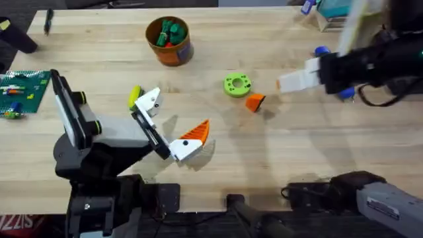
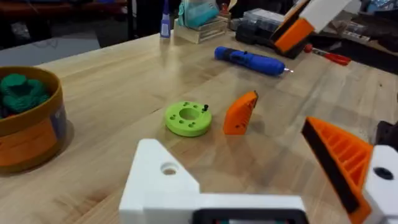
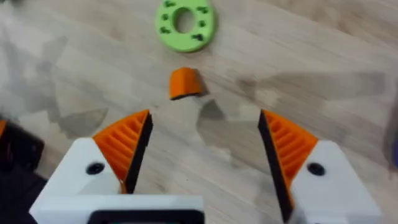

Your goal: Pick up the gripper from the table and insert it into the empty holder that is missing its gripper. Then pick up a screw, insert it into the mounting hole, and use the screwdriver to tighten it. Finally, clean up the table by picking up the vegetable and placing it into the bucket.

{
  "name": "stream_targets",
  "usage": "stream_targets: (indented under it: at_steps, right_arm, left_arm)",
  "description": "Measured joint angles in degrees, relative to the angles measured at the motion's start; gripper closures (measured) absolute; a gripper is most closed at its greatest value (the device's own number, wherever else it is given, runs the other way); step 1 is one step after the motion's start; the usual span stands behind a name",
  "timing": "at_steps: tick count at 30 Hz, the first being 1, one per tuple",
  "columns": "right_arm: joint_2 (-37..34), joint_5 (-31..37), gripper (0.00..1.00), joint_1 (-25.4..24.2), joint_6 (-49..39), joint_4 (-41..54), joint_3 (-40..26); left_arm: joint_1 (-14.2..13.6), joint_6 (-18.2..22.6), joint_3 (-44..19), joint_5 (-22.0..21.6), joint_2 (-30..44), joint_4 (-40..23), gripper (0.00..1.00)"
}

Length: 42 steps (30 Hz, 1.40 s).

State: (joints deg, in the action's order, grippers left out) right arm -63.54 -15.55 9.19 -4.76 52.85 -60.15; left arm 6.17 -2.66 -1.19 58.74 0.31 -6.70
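Table (image 1: 277,165): pale wood planks, lit from above, cluttered along the far edge.
Gripper (image 1: 255,102): small orange wedge, lying loose on the wood just beside the lime-green disc (image 1: 236,84) — apart from it, not touching; from the left wrist view (image 2: 240,114) seen standing on its edge.
Green disc: flat on the table, ring-shaped, small holes round its top face; also clear in the right wrist view (image 3: 185,23).
Right gripper (image 3: 205,146): hanging above the wedge (image 3: 184,82), spread wide, both orange ribbed pads (image 3: 127,144) in place, nothing between them; in the overhead view (image 1: 297,79) reaching in from the right, blurred.
Left gripper (image 1: 170,124): resting low near table centre, parted, holding nothing — one finger with its orange pad (image 2: 339,158), the other bare.
Holder (image 2: 163,180): plain white finger base on the left gripper, small dark hole showing, no orange tip on it.
Screwdriver (image 2: 250,60): bright blue, lying flat toward the far side of the table, metal tip pointing away from the bucket side.
Bucket (image 1: 169,41): round orange tub at the far middle, green and red toy pieces inside; near edge visible from the left wrist too (image 2: 28,134).
Vegetable (image 1: 135,94): yellow, lying on the wood, partly hidden behind the left gripper's bare finger.
Green board (image 1: 23,91): at the left edge, small bits on it.
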Motion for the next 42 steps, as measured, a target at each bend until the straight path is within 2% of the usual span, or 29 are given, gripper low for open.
stream_targets:
  at_steps: [10, 16, 19, 20, 23, 42]
  right_arm:
    - [-8.69, -1.23, 0.008, 11.06, -7.89, 5.04, -6.24]
    - [-13.91, 2.69, 0.008, 14.59, -14.36, 5.50, -6.32]
    - [-16.44, 3.83, 0.055, 15.36, -17.06, 4.95, -6.32]
    - [-17.27, 3.98, 0.020, 15.45, -17.81, 4.88, -6.32]
    - [-19.19, 4.48, 0.010, 15.54, -18.92, 4.18, -6.32]
    - [-28.77, 5.24, 0.038, 15.54, -19.73, 1.15, -6.32]
  left_arm:
    - [0.00, 0.00, 0.00, 0.02, -0.02, -0.02, 0.015]
    - [0.00, 0.00, 0.00, 0.02, 0.00, -0.02, 0.015]
    - [0.00, 0.00, 0.00, 0.02, 0.00, -0.02, 0.015]
    - [0.00, 0.00, 0.00, 0.02, 0.00, -0.02, 0.016]
    - [0.00, 0.00, 0.00, 0.02, -0.02, -0.02, 0.016]
    - [0.00, 0.00, 0.00, 0.02, -0.02, -0.02, 0.015]
